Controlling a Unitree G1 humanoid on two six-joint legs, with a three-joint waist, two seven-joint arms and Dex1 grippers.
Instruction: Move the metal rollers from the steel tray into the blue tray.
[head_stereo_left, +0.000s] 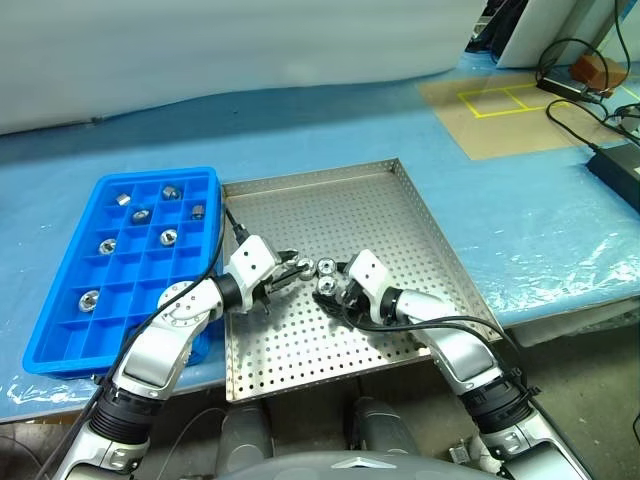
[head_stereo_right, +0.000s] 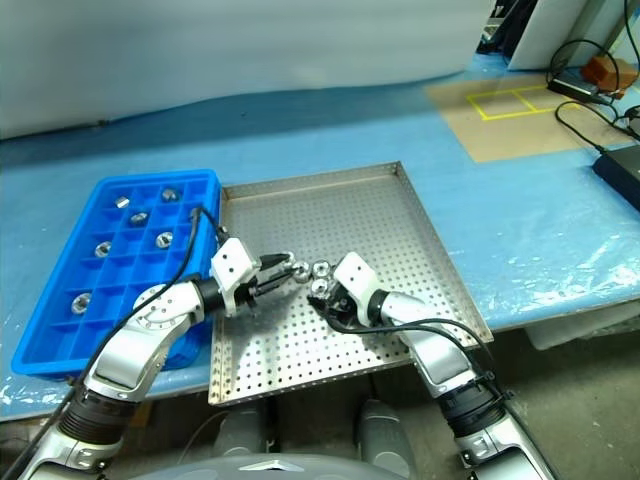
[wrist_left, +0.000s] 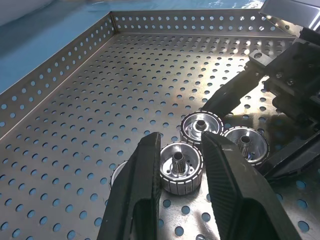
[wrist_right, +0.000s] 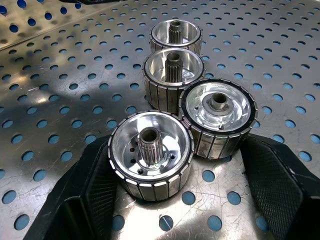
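both grippers at the metal rollers (wrist_right: 172, 75) in the steel tray (head_stereo_left: 400, 210)

left gripper (wrist_left: 180, 172) is part shut, holding no roller; right gripper (wrist_right: 170, 165) grips two rollers between its fingers, blue tray (head_stereo_left: 60, 310) beside the left arm.

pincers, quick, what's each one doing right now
left pincer: part shut over the steel tray, holding no roller.
right pincer: closed, its fingers either side of two rollers, gripping them.

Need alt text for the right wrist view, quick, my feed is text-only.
Four metal rollers stand clustered on the steel tray, centre holes up. The right gripper is gripping, and its black fingers flank the nearest two, closed on them; the other two stand just behind.
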